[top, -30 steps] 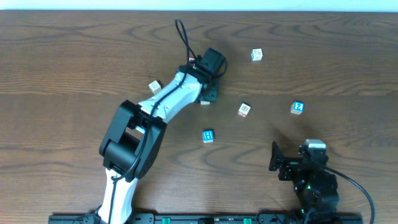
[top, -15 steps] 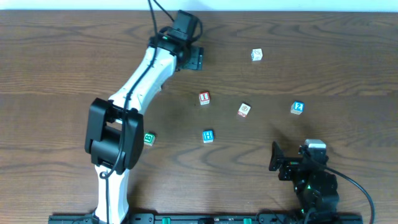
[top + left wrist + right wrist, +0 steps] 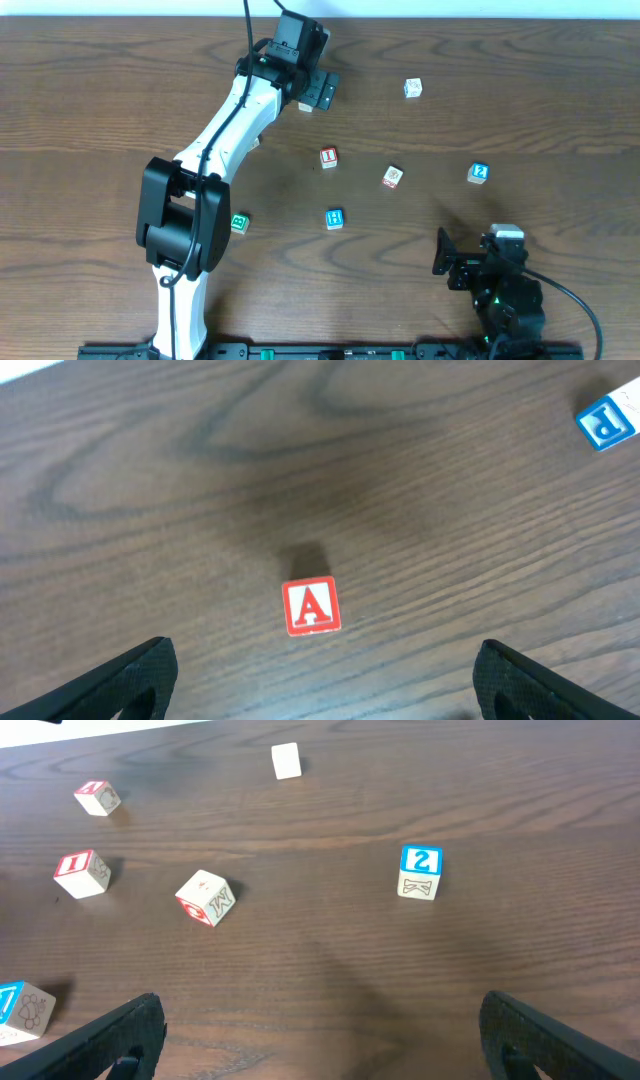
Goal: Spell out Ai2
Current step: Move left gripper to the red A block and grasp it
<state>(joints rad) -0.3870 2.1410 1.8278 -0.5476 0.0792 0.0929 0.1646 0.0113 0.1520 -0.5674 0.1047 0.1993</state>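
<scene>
The A cube [image 3: 311, 607], white with a red A, lies flat on the wood just ahead of my left gripper [image 3: 320, 668], whose jaws stand wide open and empty on either side of it. In the overhead view that gripper [image 3: 318, 90] is at the far edge of the table, with the A cube [image 3: 303, 104] peeking out beside it. The red I cube [image 3: 328, 157] sits mid-table. The blue-framed 2 cube [image 3: 479, 172] stands to its right and shows upright in the right wrist view [image 3: 421, 872]. My right gripper [image 3: 320, 1020] is open and empty near the front edge.
A blue H cube [image 3: 335, 218] and a green-framed cube [image 3: 239, 222] lie near the middle. A red-lettered cube [image 3: 392, 177] sits between the I and the 2. A white cube [image 3: 413, 88] is at the far right. The left arm [image 3: 230, 120] stretches diagonally across the left half.
The left arm swung from the I cube at mid-table to the far edge over the A cube, leaving the I on the table. Its jaws opened wider. The right arm stayed still.
</scene>
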